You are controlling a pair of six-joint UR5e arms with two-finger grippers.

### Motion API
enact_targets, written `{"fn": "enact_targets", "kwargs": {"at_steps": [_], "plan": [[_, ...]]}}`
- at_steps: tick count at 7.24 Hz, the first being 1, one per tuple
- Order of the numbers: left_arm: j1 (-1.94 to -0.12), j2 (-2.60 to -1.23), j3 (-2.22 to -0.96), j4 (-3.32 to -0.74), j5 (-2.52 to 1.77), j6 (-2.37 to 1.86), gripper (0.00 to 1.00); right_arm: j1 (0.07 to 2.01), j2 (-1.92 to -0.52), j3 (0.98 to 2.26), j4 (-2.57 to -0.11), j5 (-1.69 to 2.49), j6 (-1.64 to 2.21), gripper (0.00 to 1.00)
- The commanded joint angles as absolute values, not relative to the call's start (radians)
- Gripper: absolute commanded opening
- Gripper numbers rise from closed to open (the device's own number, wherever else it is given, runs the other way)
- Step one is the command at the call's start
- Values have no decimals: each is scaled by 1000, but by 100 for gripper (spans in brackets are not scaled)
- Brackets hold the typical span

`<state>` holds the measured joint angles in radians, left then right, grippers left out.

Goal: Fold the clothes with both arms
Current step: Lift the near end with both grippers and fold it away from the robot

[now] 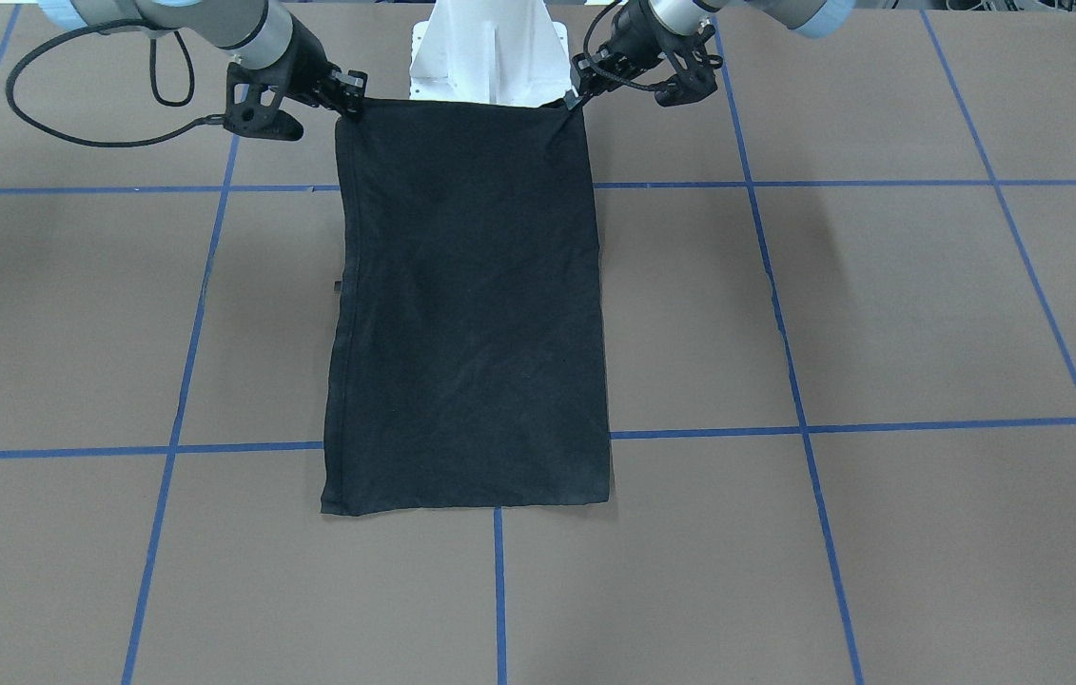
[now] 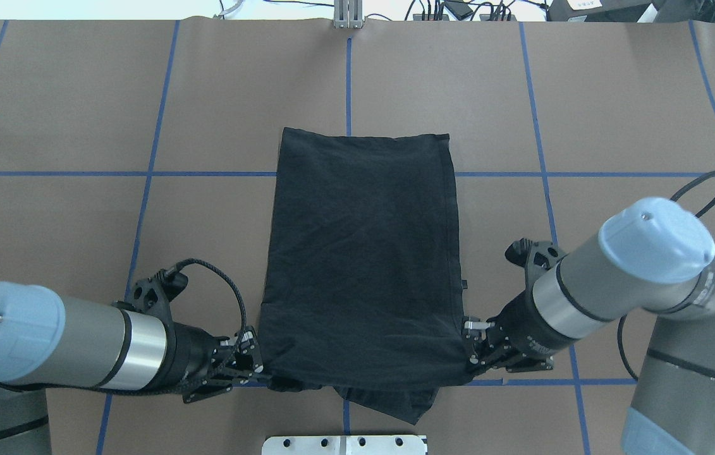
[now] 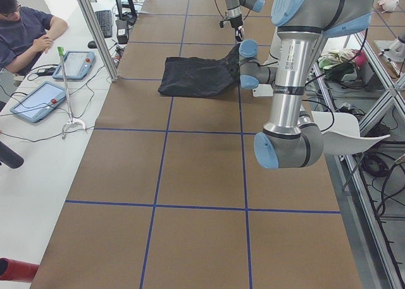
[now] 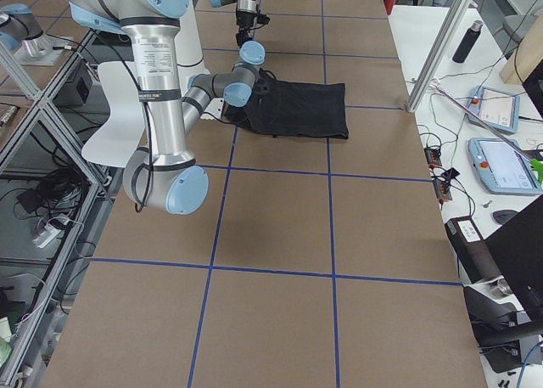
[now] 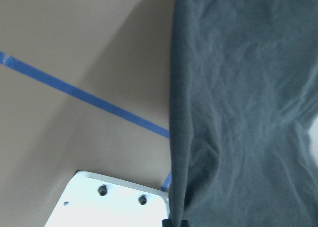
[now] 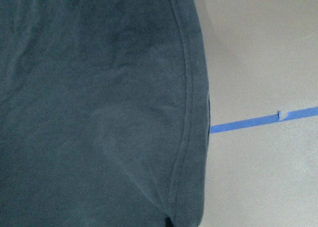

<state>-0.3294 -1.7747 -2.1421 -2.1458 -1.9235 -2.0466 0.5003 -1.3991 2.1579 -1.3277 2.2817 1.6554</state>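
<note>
1. At the near edge of the table, at 6 o'clock in the overhead view, the white pedestal base is seen. A drooping fold of the black T-shirt hangs just beside it.
2. The shirt's near corner at 8 o'clock of the cloth is pinched by the left gripper, whose fingers are closed down on the fabric.
3. The near corner at 4 o'clock is clamped likewise by the right gripper, narrowed onto the hem.
4. Between the two grippers, the shirt's near edge is held raised and stretched straight above the table, as shown in the front-facing view.
5. Beyond that edge, the rest of the shirt is laid flat as a long rectangle at the table's middle, plain black side up and lightly creased. A blue tape line is crossed by it near its far end.
6. At 12 o'clock, past the table's far edge, cables are seen.
</note>
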Motion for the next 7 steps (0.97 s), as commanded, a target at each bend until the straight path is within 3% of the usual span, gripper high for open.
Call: {"fn": "enact_targets", "kwargs": {"at_steps": [1, 4, 7], "plan": [[-476, -1848, -2103, -2143, -1931, -2034, 0, 636, -1330, 2122, -1335, 2319, 1654, 0], [-645, -2020, -1837, -2154, -1933, -1945, 0, 753, -1098, 1836, -1325, 2312, 1625, 0], [-739, -2107, -1690, -2166, -1933, -1911, 0, 874, -959, 1653, -1325, 2319, 1586, 0]]}}
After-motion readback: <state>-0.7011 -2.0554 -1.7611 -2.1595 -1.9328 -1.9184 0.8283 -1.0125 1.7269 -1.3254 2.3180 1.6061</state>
